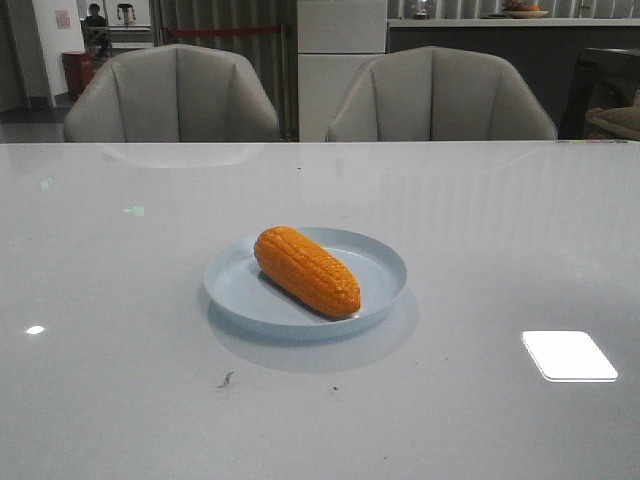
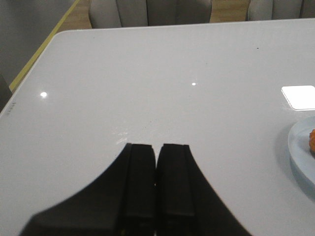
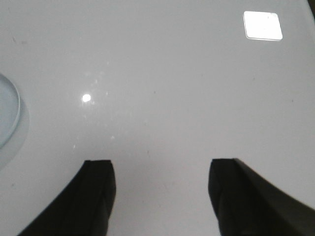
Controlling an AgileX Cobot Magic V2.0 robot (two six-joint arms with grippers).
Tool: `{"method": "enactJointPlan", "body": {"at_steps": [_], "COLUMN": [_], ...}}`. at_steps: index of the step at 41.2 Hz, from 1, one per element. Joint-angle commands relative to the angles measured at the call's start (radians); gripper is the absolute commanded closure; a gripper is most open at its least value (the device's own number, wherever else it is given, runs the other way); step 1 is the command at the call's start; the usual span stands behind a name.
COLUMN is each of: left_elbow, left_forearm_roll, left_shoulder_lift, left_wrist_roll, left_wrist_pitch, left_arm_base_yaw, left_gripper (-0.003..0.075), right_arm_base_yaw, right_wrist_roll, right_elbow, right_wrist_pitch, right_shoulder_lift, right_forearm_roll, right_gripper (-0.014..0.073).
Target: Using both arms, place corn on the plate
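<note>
Orange, tapered, plastic-looking corn cob with rows of bumpy kernels lying on its side inside the round, shallow, pale blue plate, set diagonally, blunt end toward the far left, narrow tip toward the near right rim. Plate resting flat near the middle of the glossy pale grey surface, casting a soft shadow toward the near side. Bright rectangular light reflection on the surface to the near right of the plate, well apart from it. Two grey padded chairs behind the far edge. Neither arm visible from the front. Left claw closed, black fingers pressed together, holding nothing, hovering over bare surface with the plate's edge off to one side. Right claw spread wide, empty, over bare surface, plate rim just at the frame's edge.
</note>
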Motion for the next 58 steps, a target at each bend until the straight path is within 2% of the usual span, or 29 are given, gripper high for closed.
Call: {"method": "enactJointPlan", "body": {"at_steps": [1,6,12,51,58], "left_elbow": [-0.03,-0.03,-0.03,-0.03,-0.001], "left_forearm_roll": [-0.011,-0.011,-0.011,-0.011,-0.001], "left_shoulder_lift": [-0.001,-0.001,-0.001,-0.001,-0.085], "left_wrist_roll": [-0.009,-0.009,-0.009,-0.009,-0.009], "left_wrist_pitch": [-0.123,-0.149,-0.154,-0.162,-0.167], "left_arm_base_yaw": [0.002,0.002,0.002,0.002,0.002], "left_gripper": [0.0631,0.0631,0.0631,0.0631,0.0631], "right_arm_base_yaw": [-0.008,-0.008,-0.008,0.003,0.003], "right_wrist_roll": [-0.009,-0.004,-0.004,-0.004,-0.004], "right_elbow": [0.086,0.167,0.173,0.173,0.173], "right_wrist_pitch": [-0.1,-0.132,-0.131,-0.13,-0.13], "right_shoulder_lift": [-0.106,-0.208,-0.256,-0.256,-0.256], "right_forearm_roll": [-0.004,-0.004,-0.004,-0.001,-0.001], "right_gripper": [0.0074,0.0074,0.0074,0.0074,0.0074]}}
